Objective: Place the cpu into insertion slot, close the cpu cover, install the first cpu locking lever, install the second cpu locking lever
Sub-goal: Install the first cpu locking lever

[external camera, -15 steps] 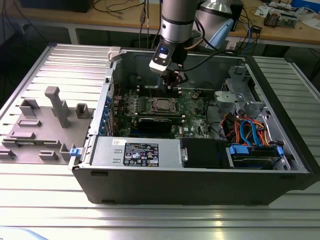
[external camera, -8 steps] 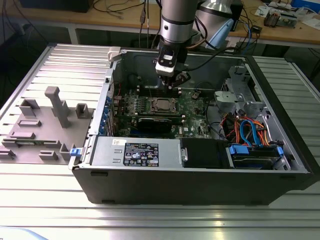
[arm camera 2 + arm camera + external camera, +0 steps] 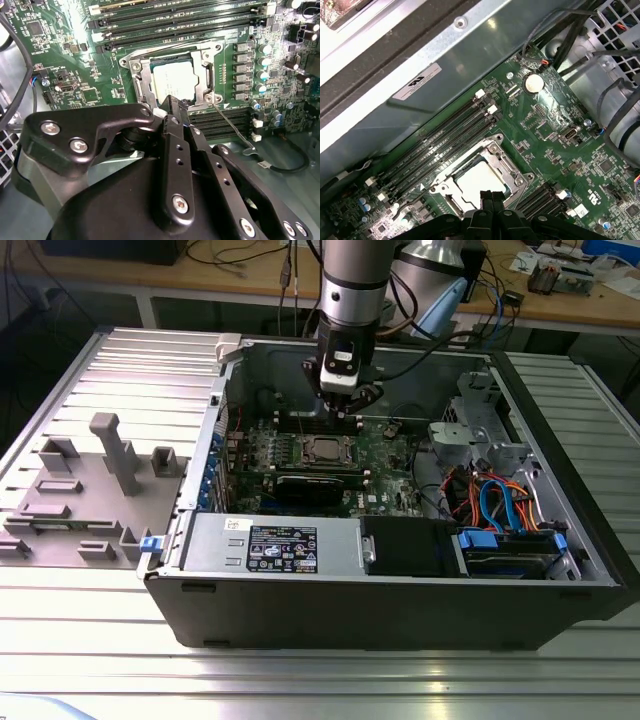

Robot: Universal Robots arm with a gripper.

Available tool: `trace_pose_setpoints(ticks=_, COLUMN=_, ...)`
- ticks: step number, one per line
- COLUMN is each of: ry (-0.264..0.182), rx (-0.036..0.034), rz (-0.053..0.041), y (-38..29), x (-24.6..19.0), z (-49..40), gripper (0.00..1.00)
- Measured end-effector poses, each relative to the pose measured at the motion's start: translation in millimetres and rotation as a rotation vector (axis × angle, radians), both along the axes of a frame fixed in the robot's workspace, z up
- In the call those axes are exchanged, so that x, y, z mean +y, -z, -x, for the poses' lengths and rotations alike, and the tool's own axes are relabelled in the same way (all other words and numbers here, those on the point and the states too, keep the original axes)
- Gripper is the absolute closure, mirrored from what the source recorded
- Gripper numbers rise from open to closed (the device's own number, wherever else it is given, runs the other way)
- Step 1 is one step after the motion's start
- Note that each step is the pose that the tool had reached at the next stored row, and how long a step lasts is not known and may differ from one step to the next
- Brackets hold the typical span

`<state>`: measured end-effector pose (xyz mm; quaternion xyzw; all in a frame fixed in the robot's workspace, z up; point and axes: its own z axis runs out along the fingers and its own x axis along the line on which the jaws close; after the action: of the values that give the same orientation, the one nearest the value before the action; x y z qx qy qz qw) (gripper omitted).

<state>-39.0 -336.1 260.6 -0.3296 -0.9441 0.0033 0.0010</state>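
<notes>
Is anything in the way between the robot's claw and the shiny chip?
Nothing visible is. The gripper is right beside the cpu. The cpu cover lies over the chip's edges, but its window leaves the top bare.

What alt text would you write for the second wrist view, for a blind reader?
The shut black gripper hangs beside the cpu, which lies framed by the silver cpu cover on a green circuit board. A thin wire lever slants away.
</notes>
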Motion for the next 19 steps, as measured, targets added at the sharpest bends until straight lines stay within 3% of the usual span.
trace_pose_setpoints(ticks=19, ry=-0.002, rx=0.0, rz=0.0001, y=0.0, x=0.0, z=4.6, gripper=0.89)
